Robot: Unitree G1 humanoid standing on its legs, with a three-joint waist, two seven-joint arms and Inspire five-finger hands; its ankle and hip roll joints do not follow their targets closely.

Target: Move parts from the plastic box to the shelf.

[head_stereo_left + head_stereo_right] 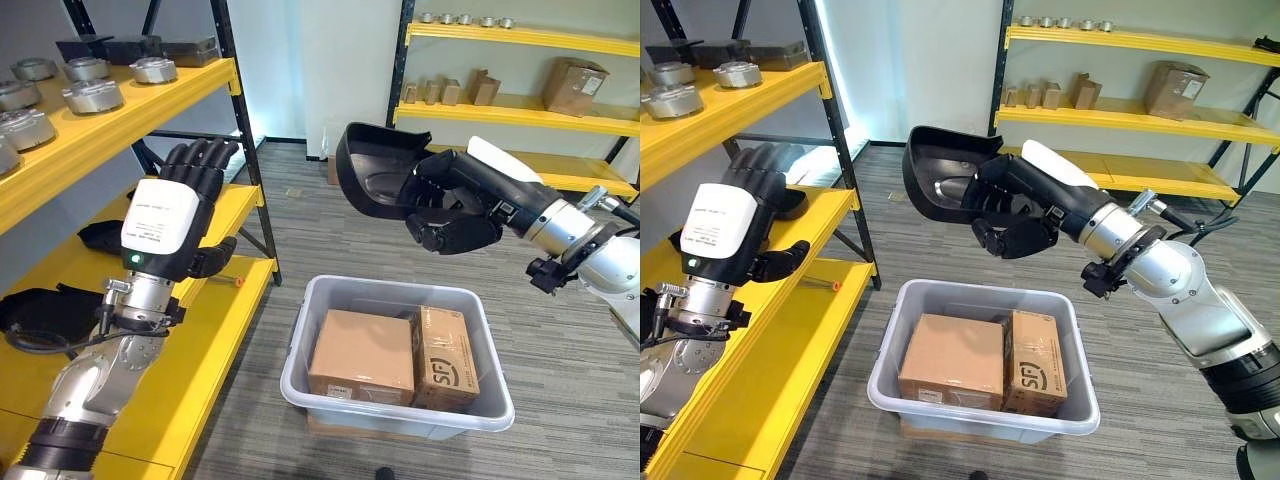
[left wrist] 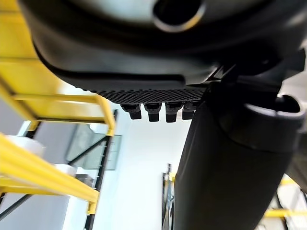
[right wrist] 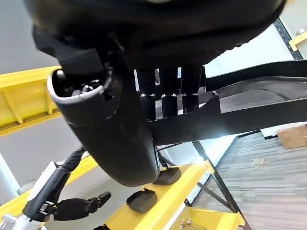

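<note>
Black part point(image 1: 375, 175) gripped in right hand point(image 1: 450, 215).

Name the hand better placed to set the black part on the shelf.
Right. The right hand already grips the black part, raised above the plastic box. The left hand is open, empty, beside the shelf.

Grey carpet floor point(image 1: 560, 350)

A black curved shell part point(image 1: 940, 175) hangs above the grey plastic box point(image 1: 985, 412).
</note>
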